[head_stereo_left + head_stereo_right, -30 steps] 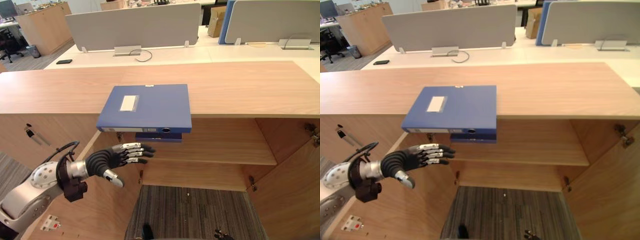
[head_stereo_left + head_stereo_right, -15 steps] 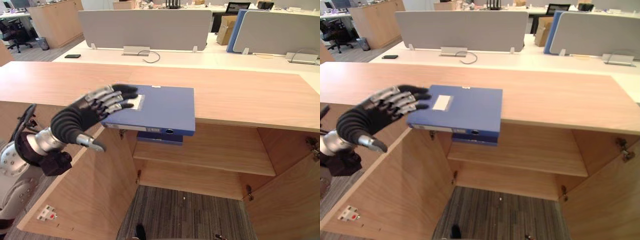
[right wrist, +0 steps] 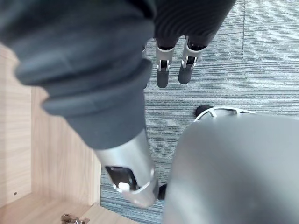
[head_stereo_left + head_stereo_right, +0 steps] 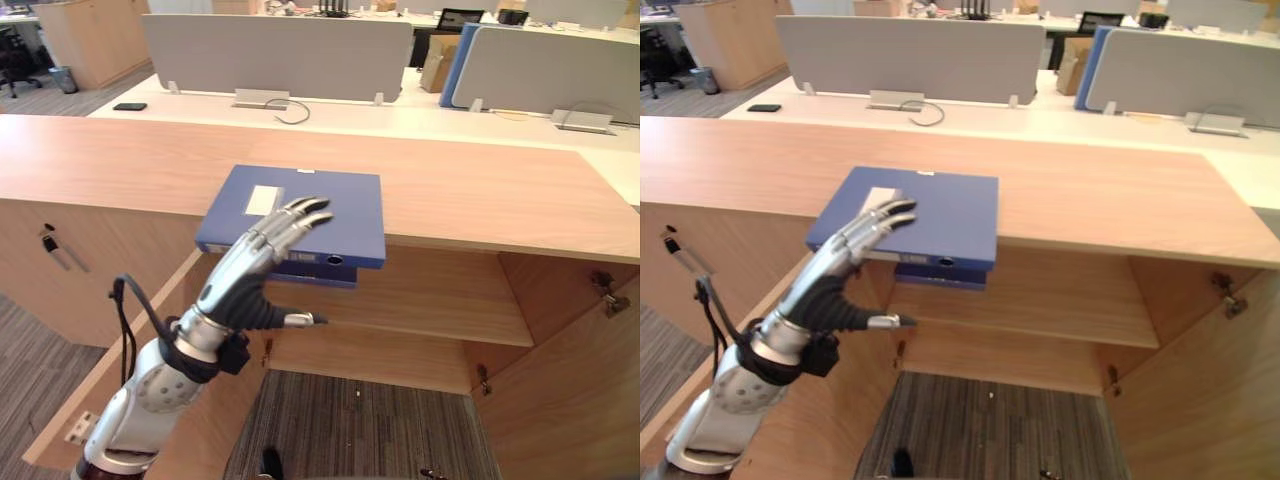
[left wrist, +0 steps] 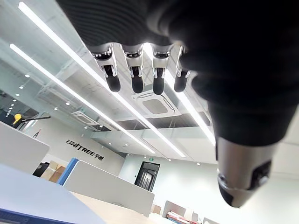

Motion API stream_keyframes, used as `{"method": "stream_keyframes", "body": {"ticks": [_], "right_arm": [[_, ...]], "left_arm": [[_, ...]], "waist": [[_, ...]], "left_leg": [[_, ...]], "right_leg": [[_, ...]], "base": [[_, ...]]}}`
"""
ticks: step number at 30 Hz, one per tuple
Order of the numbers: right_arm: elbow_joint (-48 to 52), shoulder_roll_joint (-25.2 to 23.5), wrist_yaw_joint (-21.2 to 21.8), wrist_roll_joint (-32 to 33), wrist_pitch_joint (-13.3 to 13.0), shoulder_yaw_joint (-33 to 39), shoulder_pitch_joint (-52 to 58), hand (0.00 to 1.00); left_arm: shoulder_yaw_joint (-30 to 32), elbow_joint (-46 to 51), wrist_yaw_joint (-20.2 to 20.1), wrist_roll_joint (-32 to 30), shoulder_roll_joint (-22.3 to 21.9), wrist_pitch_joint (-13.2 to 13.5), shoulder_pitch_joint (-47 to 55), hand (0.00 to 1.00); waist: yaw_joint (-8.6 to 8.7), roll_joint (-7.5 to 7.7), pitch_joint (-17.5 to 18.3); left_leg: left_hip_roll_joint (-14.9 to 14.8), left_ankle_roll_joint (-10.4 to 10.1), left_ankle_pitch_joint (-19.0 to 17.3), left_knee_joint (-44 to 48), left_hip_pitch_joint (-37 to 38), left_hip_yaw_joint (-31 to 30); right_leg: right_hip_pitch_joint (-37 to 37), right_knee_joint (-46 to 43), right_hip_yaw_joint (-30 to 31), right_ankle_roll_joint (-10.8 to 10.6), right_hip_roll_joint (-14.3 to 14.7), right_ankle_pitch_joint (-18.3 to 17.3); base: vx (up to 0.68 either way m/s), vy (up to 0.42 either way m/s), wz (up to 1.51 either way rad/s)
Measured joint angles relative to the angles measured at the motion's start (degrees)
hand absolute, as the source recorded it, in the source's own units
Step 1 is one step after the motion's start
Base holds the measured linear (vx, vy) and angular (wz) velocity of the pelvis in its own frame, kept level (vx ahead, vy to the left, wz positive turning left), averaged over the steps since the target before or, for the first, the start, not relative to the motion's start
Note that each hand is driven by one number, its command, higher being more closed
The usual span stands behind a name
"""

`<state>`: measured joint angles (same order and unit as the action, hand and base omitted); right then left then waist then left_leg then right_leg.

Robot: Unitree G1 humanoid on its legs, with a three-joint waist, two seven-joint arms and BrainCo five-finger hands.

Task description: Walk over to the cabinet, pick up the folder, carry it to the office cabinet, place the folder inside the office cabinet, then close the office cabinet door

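We see the left hand (image 4: 242,283) fully open, empty, fingertips over the flat blue folder (image 4: 345,200). The folder overhangs the light wooden cabinet top (image 4: 480,190).

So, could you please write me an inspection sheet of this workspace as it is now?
Surface: wooden cabinet top, carrying the folder.
Job's things: blue folder lies flat, overhanging the front edge; cabinet door below stands open.
Clutter: black phone and cardboard box on the desks behind.
Hands: left hand open, straight fingers over the folder, contact unclear; right hand open, pointing down at the carpet.
Cables: cable loop on the rear desk.
Surroundings: grey desk dividers.
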<state>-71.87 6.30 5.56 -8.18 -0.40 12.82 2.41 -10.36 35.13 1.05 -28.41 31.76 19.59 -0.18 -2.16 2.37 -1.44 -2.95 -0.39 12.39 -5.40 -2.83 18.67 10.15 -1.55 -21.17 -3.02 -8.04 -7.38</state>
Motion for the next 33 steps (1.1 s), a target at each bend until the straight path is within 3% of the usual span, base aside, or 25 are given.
{"method": "stream_keyframes", "body": {"ticks": [5,18,27,33], "right_arm": [[-0.02,0.17,-1.31,0.50,0.13,-1.69,-0.14,0.00],[0.14,0.04,-2.24,2.54,0.35,-1.65,0.07,0.00],[0.40,-0.32,-2.63,2.67,0.36,-1.51,-0.28,0.00],[1.93,-0.91,-2.78,2.69,0.34,-1.52,-0.50,0.00]], "left_arm": [[-3.26,-5.07,4.98,-10.19,0.02,0.39,-2.36,0.00],[-6.46,-18.51,9.44,-20.87,1.87,-0.71,-6.43,0.00],[-2.13,-28.39,13.61,-27.29,1.91,-5.88,-7.74,0.00],[-0.30,-32.24,14.87,-29.61,2.14,-7.95,-8.63,0.00]], "waist": [[1.04,-0.12,0.28],[2.34,-0.28,1.02],[2.43,0.12,1.29],[2.66,0.22,1.24]], "left_leg": [[-0.46,-0.05,0.04,0.00,0.21,0.76],[-1.05,-0.92,-0.80,-0.02,1.10,0.82],[0.08,-1.41,-1.78,0.01,1.92,0.82],[0.22,-1.62,-2.45,-0.01,3.30,0.85]], "right_leg": [[-0.31,0.01,0.90,-0.46,0.25,0.31],[0.36,0.47,1.10,0.19,0.78,-0.13],[1.45,1.23,0.94,-0.01,0.10,-0.10],[2.66,1.35,0.98,0.17,-0.10,-0.20]], "base": [[0.01,-0.018,-0.09],[0.00,-0.010,-0.03],[0.07,-0.010,-0.01],[0.04,-0.001,-0.04]]}}
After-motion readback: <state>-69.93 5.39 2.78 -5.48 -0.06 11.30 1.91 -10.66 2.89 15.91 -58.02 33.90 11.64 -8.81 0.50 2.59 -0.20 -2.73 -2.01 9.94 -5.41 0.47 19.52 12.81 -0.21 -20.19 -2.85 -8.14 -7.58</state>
